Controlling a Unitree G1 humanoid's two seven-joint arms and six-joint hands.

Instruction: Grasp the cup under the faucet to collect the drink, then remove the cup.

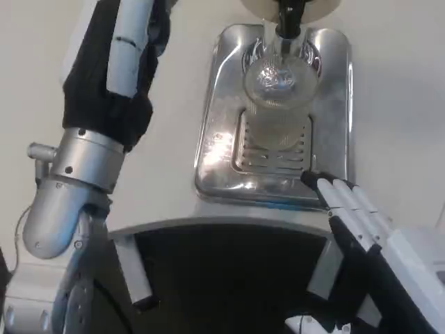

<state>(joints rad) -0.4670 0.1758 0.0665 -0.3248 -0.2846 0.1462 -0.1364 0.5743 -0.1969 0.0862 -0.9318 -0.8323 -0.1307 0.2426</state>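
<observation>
You're looking straight down at the clear cup (278, 94), which stands on the grille of the steel drip tray (222, 139) right beneath the black faucet (288, 17). The faucet's top is cut off by the upper edge, and so is the pale round body behind it. Whether there's any drink in the cup is hard to call: the glass is see-through and full of glare. Your right hand (361, 223) sits at the tray's front right corner, fingers straight and close together, tips touching or just over the rim (I can't tell which), well short of the cup; it holds nothing and reads as released. Your left arm (83, 167) rises along the left side, bare silver metal, and the left hand is in view at the upper left. The white table (167, 195) curves around a dark cutout below.
</observation>
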